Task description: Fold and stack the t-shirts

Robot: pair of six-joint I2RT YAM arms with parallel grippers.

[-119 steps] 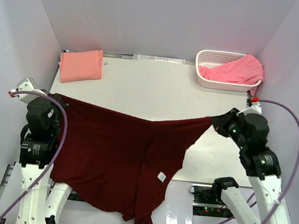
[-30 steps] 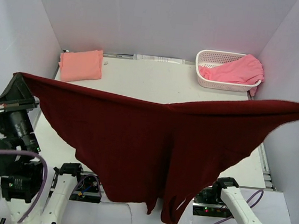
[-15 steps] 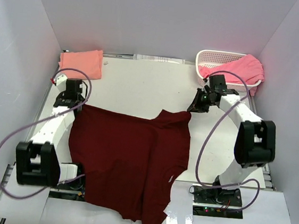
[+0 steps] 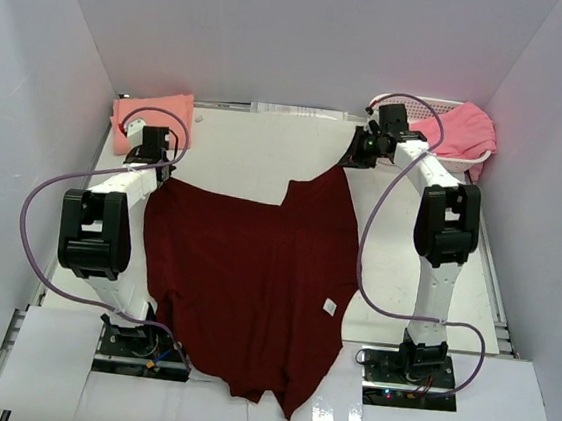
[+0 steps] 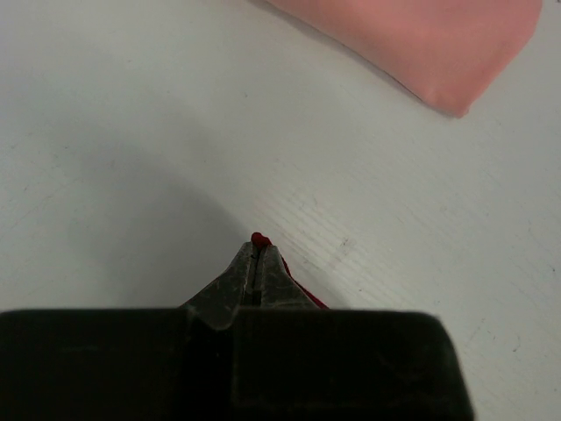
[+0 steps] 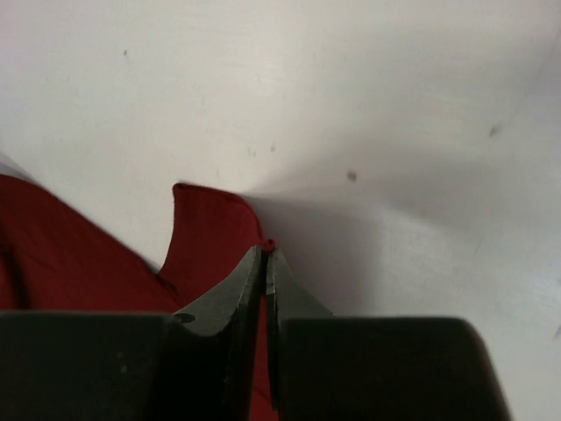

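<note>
Currently, spreading step: my left gripper (image 5: 256, 253) and right gripper (image 6: 266, 254) are pinching far corners of the maroon shirt (image 4: 244, 277); next, likely releasing, then folding.

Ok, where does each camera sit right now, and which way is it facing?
Top external: above and behind the bases, looking down on the table; both arms show whole.
Left wrist: on the left arm, looking past the left gripper at the table and the salmon shirt.
Right wrist: on the right arm, looking past the right gripper at the maroon shirt.
Shared: all three show the maroon shirt.
</note>
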